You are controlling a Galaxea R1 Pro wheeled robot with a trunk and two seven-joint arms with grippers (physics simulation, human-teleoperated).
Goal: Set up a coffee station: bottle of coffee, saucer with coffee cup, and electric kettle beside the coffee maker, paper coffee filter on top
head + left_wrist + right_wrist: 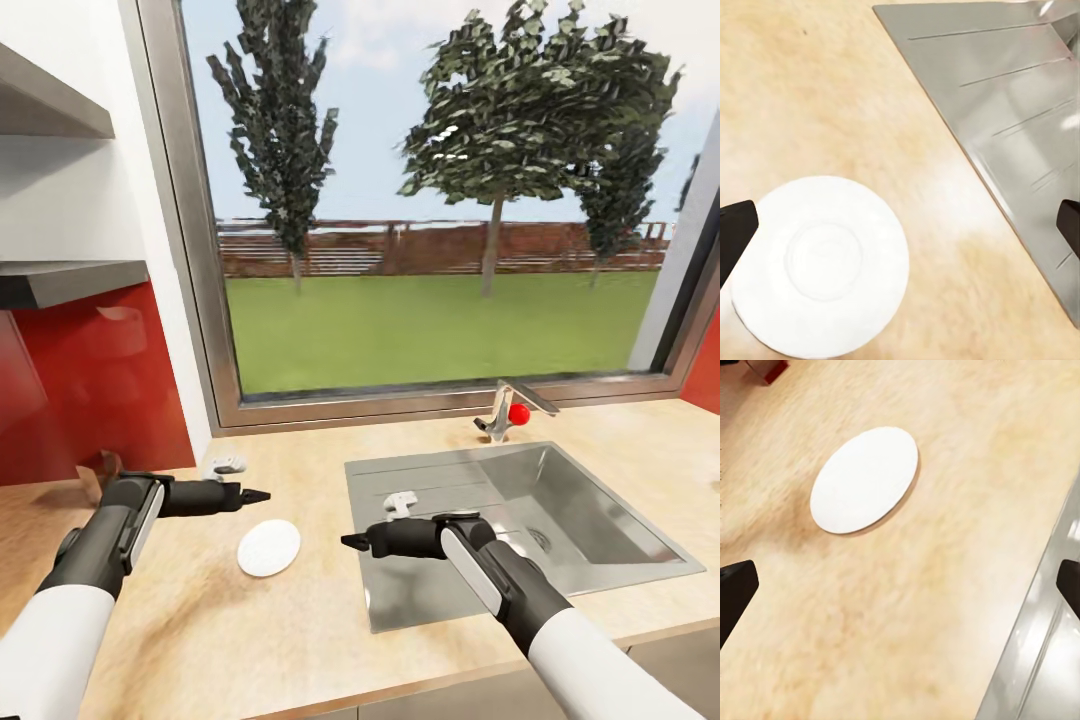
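The pale wooden desk runs under the window with the steel sink set into its right half, and the white saucer lies flat on the bare wood just left of that sink, between my two arms. It is a round disc with no long axis and no heading, only its shallow centre ring facing up; I judge it light, stiff, glazed, slippery and easily chipped, so the rim is the one place to pinch it. My left hand hovers near its far edge and my right hand just to its right, both with fingers spread wide and holding nothing.
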